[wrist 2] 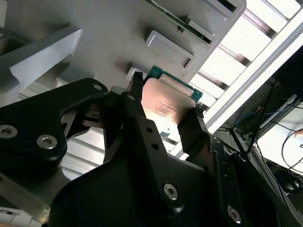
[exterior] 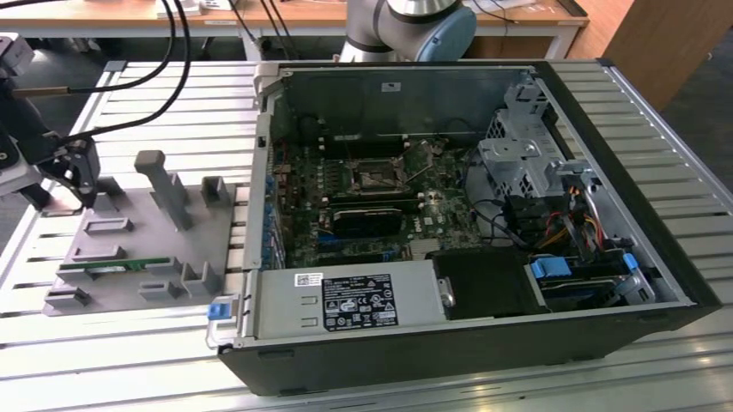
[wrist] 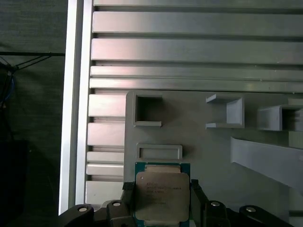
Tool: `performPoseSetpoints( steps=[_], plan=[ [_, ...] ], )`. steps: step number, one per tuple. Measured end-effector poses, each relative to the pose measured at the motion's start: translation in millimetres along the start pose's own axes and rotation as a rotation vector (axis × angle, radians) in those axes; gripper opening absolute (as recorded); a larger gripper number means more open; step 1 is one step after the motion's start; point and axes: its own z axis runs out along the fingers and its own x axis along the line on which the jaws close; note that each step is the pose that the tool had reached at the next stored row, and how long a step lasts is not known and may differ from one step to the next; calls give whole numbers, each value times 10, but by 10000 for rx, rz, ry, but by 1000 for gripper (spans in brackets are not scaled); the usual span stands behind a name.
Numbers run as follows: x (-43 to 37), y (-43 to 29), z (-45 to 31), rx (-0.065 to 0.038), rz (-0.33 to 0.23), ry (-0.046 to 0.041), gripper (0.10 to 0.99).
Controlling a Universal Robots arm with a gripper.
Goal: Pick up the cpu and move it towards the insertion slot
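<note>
- Grip of end effector (wrist: pixel 161 187) clenched on cpu (wrist: pixel 162 198) edges, just above grey tray (wrist: pixel 203 151).
- Best carried level, clear of tray's posts (exterior: pixel 160 184); insertion slot (exterior: pixel 376 178) well apart from tray.

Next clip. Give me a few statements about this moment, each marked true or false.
1. The gripper has the cpu between its fingers. True.
2. The cpu sits in the insertion slot. False: it is at the grey tray, apart from the slot inside the computer case.
3. The computer case is open, its circuit board on show. True.
4. The memory stick lies inside the case. False: it lies on the grey tray.
</note>
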Motion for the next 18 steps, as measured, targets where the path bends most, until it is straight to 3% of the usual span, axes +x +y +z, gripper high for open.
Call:
performPoseSetpoints(
  steps=[18],
  plan=[
    [1, 3, -64, 0, 29, -2, 545]
  ],
)
